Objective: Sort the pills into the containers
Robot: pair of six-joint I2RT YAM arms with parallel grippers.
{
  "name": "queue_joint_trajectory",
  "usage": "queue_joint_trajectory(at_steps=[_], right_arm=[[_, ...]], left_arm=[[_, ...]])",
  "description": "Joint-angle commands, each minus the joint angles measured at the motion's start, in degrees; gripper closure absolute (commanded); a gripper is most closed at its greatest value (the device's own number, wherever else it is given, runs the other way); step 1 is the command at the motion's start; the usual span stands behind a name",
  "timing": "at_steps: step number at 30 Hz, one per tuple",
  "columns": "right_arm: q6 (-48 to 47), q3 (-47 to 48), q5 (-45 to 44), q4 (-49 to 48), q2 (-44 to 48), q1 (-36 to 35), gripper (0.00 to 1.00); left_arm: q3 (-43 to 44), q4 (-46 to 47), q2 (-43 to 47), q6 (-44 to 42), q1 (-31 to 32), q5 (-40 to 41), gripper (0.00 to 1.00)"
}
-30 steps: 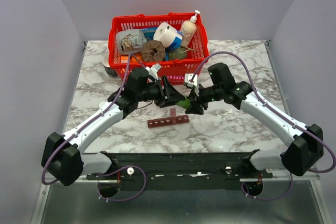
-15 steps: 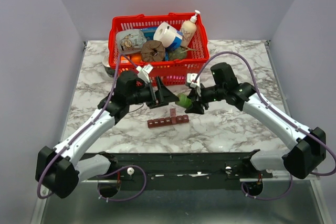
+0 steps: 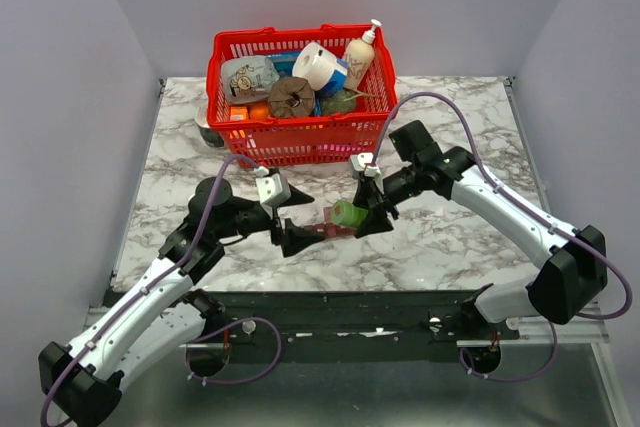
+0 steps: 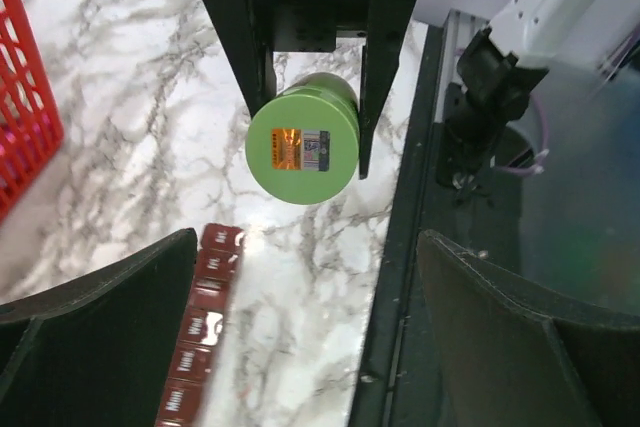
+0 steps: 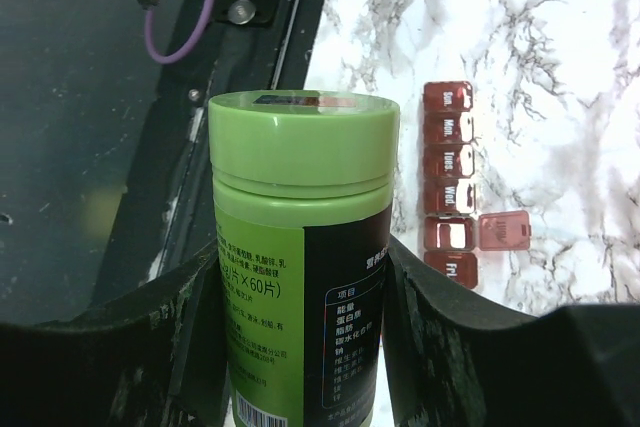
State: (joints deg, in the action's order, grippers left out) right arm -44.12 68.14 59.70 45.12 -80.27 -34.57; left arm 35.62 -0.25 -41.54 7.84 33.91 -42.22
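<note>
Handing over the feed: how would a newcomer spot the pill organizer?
Start from the red mesh basket at the far edge of the marble table and come toward the arms. The pill organizer lies flat there, near the green bottle gripped in the right tool. It is a dark red strip of small day-labelled compartments, one lid flipped open.

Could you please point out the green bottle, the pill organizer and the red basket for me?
green bottle (image 5: 300, 142): right wrist view, on the side of its cap.
pill organizer (image 5: 447, 160): right wrist view, on a middle compartment's shut lid.
red basket (image 3: 300, 142): top external view, on its front mesh wall.
</note>
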Motion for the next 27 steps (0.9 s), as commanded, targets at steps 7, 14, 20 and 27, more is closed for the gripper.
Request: queue_joint_trajectory(at_steps=[7, 14, 20, 27], right_arm=[[-1.24, 2.09, 5.07, 1.90, -1.29, -1.82, 0.97], [0.00, 1.38, 4.02, 0.41, -1.73, -1.82, 0.97], [0.17, 1.03, 3.67, 0.14, -1.73, -1.82, 0.97], [-0.70, -0.90, -1.50, -1.70, 0.64, -1.99, 0.98]], left_arm=[[3.67, 4.56, -7.58, -15.83, 6.16, 0.90, 0.01], [4.81, 5.79, -10.14, -15.05, 10.21, 3.01, 0.08], [7.53, 3.68, -13.83, -10.04, 11.26, 4.68, 0.72], [6.13, 5.79, -12.34, 5.40, 11.18, 9.50, 1.00]])
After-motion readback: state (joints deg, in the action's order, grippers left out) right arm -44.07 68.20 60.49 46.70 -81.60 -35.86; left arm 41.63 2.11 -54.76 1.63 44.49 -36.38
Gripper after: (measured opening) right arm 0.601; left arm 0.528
